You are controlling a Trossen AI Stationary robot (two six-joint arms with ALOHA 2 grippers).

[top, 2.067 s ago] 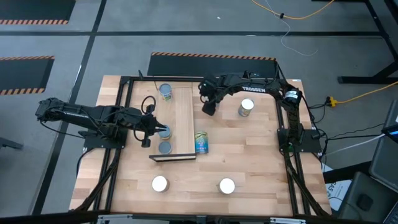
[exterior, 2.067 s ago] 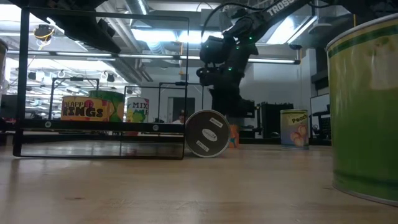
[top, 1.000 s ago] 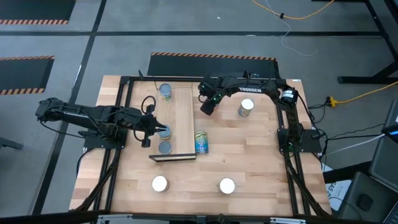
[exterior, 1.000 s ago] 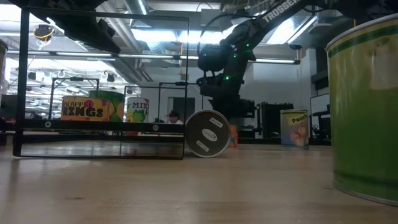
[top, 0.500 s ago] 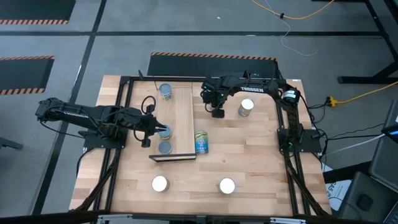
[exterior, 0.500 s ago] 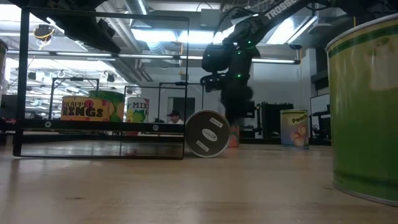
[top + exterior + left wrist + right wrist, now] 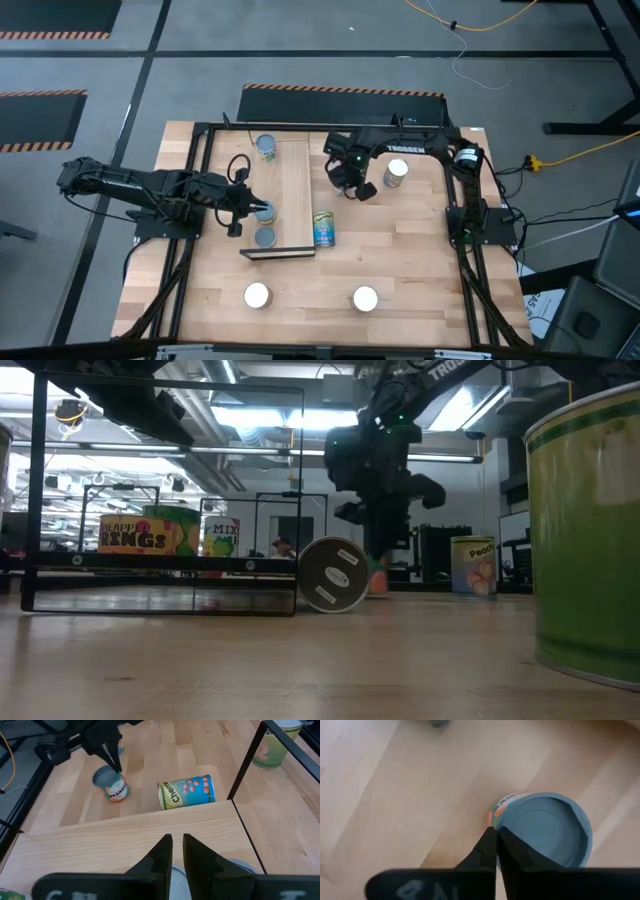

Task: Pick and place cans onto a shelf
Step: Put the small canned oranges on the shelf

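Take the shelf (image 7: 293, 196) as your landmark. Your left gripper (image 7: 252, 210) sits at its left long edge, fingers nearly together over a can (image 7: 265, 212) on the plank; whether they pinch it, you cannot tell. Another can (image 7: 265, 237) stands just nearer the dark end. Your right gripper (image 7: 366, 190) hangs right of the shelf, fingers together above an orange-labelled can (image 7: 547, 827). The blue-and-yellow can (image 7: 323, 229) lies against the shelf's right edge, with open tabletop (image 7: 420, 250) beyond.
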